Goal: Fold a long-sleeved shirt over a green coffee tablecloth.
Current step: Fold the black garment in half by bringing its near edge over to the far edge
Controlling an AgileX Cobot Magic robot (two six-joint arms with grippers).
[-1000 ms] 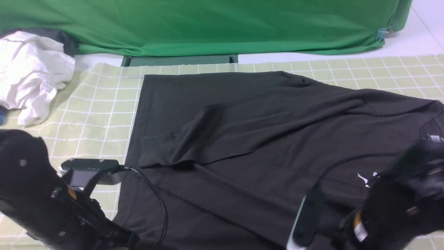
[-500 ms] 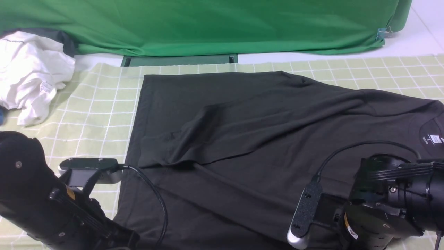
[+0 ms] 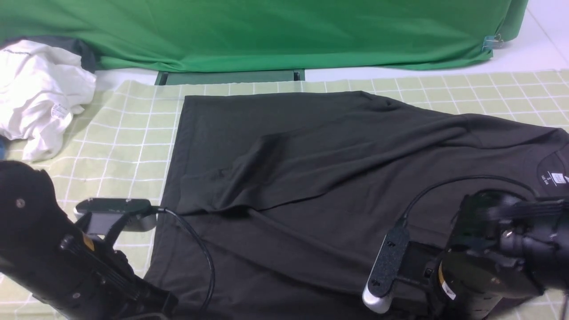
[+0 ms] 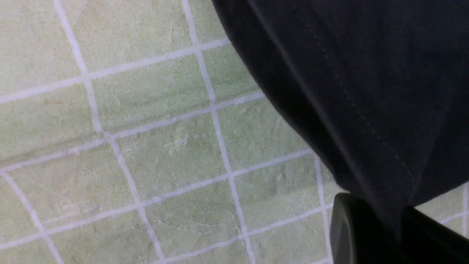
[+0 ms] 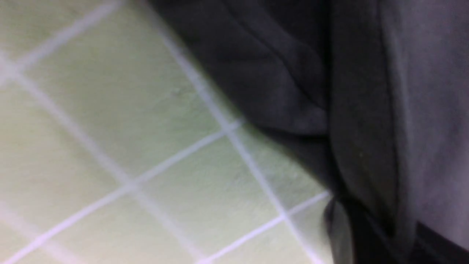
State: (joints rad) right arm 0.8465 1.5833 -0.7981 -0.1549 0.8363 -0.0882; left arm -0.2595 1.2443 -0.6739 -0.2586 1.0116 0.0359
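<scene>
The black long-sleeved shirt lies spread across the green coffee tablecloth, with a sleeve folded over its middle and the white neck label at the right. In the left wrist view my left gripper is shut on the shirt's stitched hem, just above the tablecloth. In the right wrist view my right gripper is shut on a bunched edge of the shirt. In the front view both arms sit at the shirt's near corners and hide the jaws.
A crumpled white garment lies at the far left on the tablecloth. A plain deep-green drape hangs along the back, with a clip at its right end. Cables run from both wrist cameras over the shirt.
My right arm has turned and settled low at the shirt's near right corner, and its jaws have closed on the fabric. The chest logo is now covered. The left arm has barely shifted.
</scene>
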